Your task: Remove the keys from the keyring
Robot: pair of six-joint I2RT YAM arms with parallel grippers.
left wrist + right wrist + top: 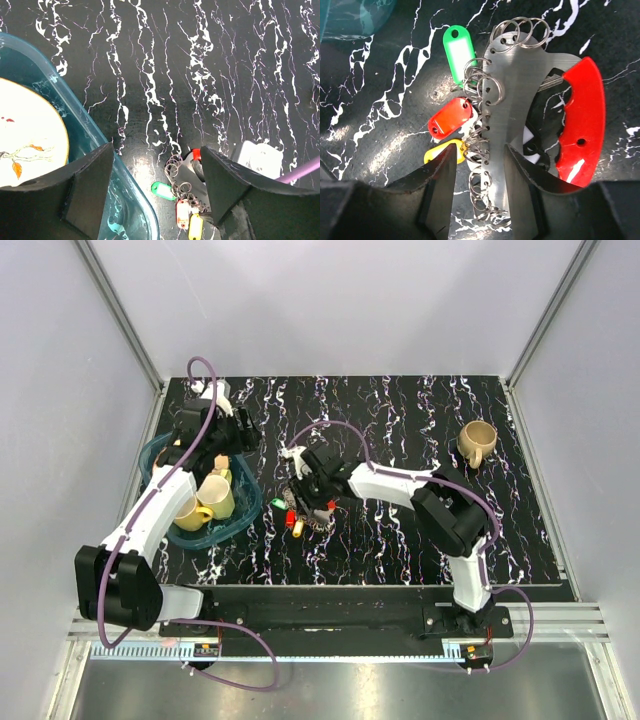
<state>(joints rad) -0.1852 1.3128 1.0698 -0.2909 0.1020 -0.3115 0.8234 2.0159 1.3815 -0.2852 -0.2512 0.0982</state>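
Observation:
The keyring is a grey metal plate [520, 80] with a red curved piece [582, 115] and several split rings [485, 90] along its edge. It lies flat on the black marbled table. A green tag [459, 52], a red tag [451, 117] and a yellow tag [440, 152] hang from the rings. My right gripper [479, 165] is open, its jaws straddling the plate's near end and the rings. From above it sits over the cluster [295, 515]. My left gripper [157, 185] is open and empty, high above the table beside the basin; the green tag [163, 190] shows between its fingers.
A teal basin [250, 502] at the left holds two yellow mugs [215, 495] and a white leaf-patterned plate [30, 130]. Its rim lies close to the tags. A tan mug [478, 440] stands at the back right.

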